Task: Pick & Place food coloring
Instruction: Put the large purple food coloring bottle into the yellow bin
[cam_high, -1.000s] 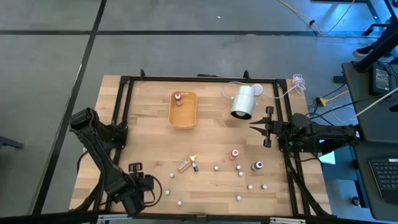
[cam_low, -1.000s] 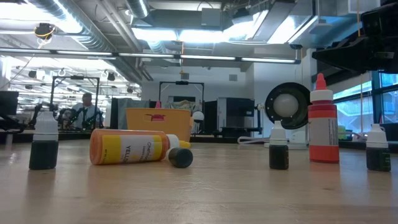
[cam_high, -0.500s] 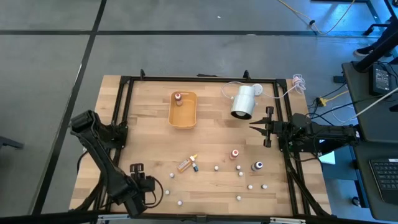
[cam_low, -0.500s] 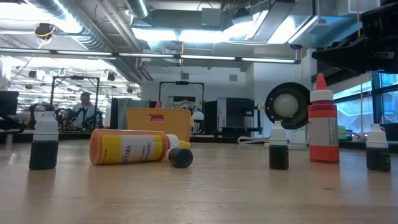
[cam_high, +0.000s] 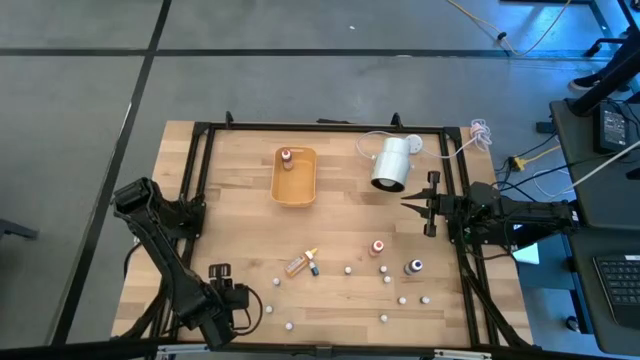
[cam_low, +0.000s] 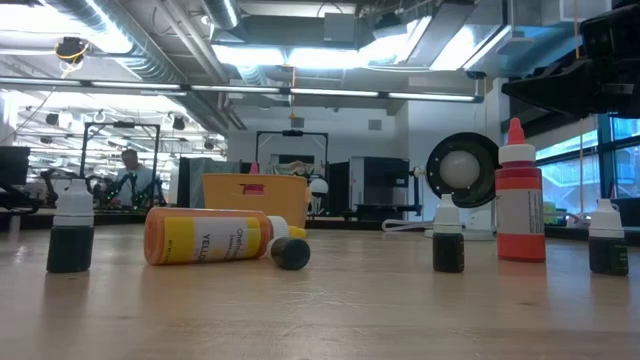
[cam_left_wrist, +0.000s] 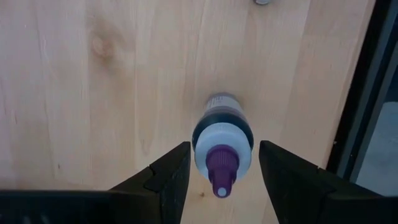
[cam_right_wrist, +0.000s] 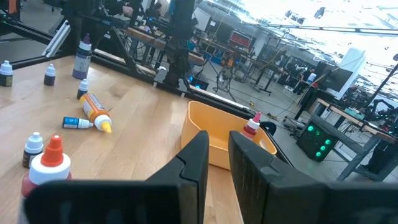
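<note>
Hovering at the near left corner of the table (cam_high: 240, 215), the left gripper (cam_left_wrist: 217, 171) has its fingers (cam_left_wrist: 168, 177) spread on either side of a small bottle with a purple tip (cam_left_wrist: 222, 146). That bottle has a dark body and a white shoulder and stands upright on the wood; narrow gaps show between it and each finger, so nothing is gripped.

Most of the other food coloring bottles (cam_high: 385, 278) sit scattered over the near half of the table. An orange bottle (cam_low: 210, 236) lies on its side near the middle, with a small white-capped one (cam_low: 291, 251) lying just beside it. To the right stand a red bottle with a red tip (cam_low: 519, 192) and a dark bottle with a white cap (cam_high: 414, 267), and tiny white-capped ones dot the boards around them.

Farther back, left of centre, an orange tray (cam_high: 296, 190) holds one red bottle (cam_high: 286, 157) at its far end. A white cylinder (cam_high: 391, 165) lies on its side to the tray's right, with a white cable (cam_high: 455, 148) running away from it.

The right gripper (cam_high: 408, 206) waits above the table's right edge, pointing left, its fingers (cam_right_wrist: 196, 158) slightly open and empty.
</note>
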